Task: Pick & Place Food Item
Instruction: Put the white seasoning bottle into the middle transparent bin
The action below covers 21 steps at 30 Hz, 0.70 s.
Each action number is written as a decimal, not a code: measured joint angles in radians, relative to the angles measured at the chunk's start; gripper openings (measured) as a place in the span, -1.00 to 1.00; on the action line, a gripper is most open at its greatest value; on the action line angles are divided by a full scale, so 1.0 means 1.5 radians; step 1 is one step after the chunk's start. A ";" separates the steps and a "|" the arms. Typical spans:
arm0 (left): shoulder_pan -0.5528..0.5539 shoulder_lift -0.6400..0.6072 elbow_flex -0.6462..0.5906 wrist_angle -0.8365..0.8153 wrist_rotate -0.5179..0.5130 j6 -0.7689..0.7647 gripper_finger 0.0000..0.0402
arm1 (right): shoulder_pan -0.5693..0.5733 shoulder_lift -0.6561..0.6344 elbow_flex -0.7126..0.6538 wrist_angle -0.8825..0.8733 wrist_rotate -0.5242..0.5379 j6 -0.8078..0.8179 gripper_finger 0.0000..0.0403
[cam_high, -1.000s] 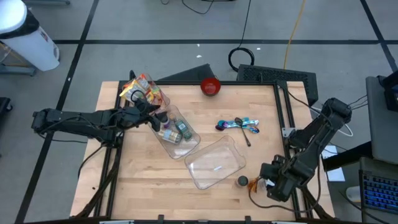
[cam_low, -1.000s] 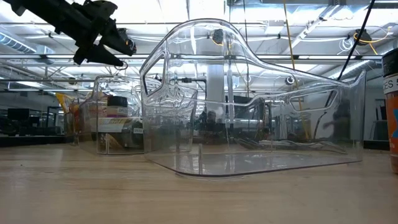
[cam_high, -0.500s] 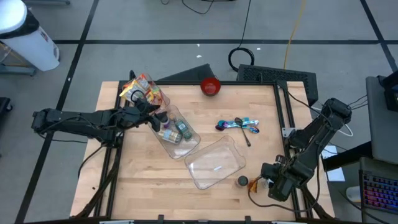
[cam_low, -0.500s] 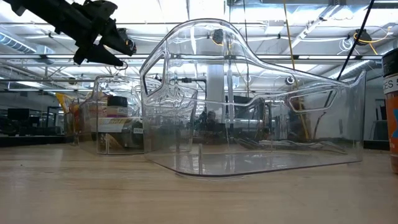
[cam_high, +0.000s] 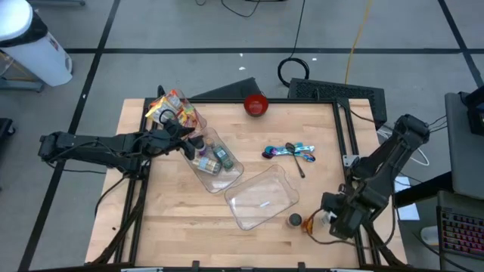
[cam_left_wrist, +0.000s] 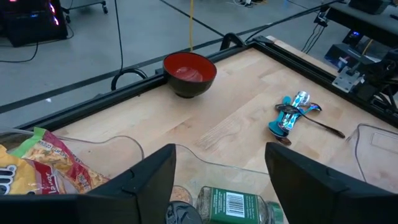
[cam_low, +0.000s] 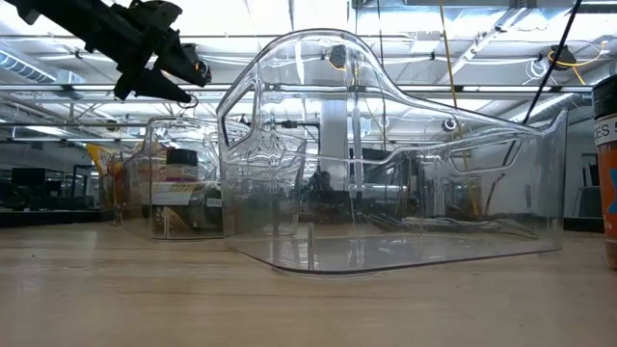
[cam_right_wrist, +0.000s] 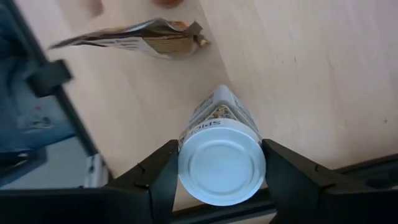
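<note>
My right gripper (cam_high: 333, 220) stands over the table's near right corner, shut on a spice jar (cam_right_wrist: 219, 149) with a white lid; the high view hides part of the jar under the gripper. A brown snack packet (cam_right_wrist: 140, 38) lies flat on the wood beyond it. My left gripper (cam_left_wrist: 221, 180) hangs open above a clear bin (cam_high: 206, 155) that holds bottles, beside another that holds snack bags, with a green-labelled bottle (cam_left_wrist: 233, 204) below its fingers. In the low view the left gripper (cam_low: 183, 75) is high at the left. An empty clear tray (cam_high: 261, 198) rests on the table's middle. My right gripper pinches the spice jar at its lid end (cam_right_wrist: 184, 163), one finger (cam_right_wrist: 158, 177) on each side of the white lid. The fingers come from above, pointing steeply down. The jar hangs lid up, slightly tilted; whether its bottom is clear of the wood I cannot tell.
A dark-topped jar (cam_high: 294, 220) stands beside the tray's near right corner and shows orange at the low view's right edge (cam_low: 607, 173). A red bowl (cam_high: 256, 104) sits at the far edge. A spoon with blue wrappers (cam_high: 291, 152) lies right of centre.
My right gripper has shifted a little toward the table's right edge and risen slightly. The left arm and the bins have stayed where they were.
</note>
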 joint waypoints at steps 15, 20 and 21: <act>0.000 0.000 0.000 0.003 0.000 0.013 0.28 | -0.021 -0.216 0.000 -0.141 0.256 0.000 -0.05; 0.000 0.000 0.000 0.006 -0.001 0.059 0.30 | -0.082 -0.254 0.001 -0.146 0.383 -0.056 -0.05; 0.000 0.000 -0.001 0.014 0.000 0.067 0.30 | -0.099 -0.256 0.001 -0.138 0.410 -0.077 -0.05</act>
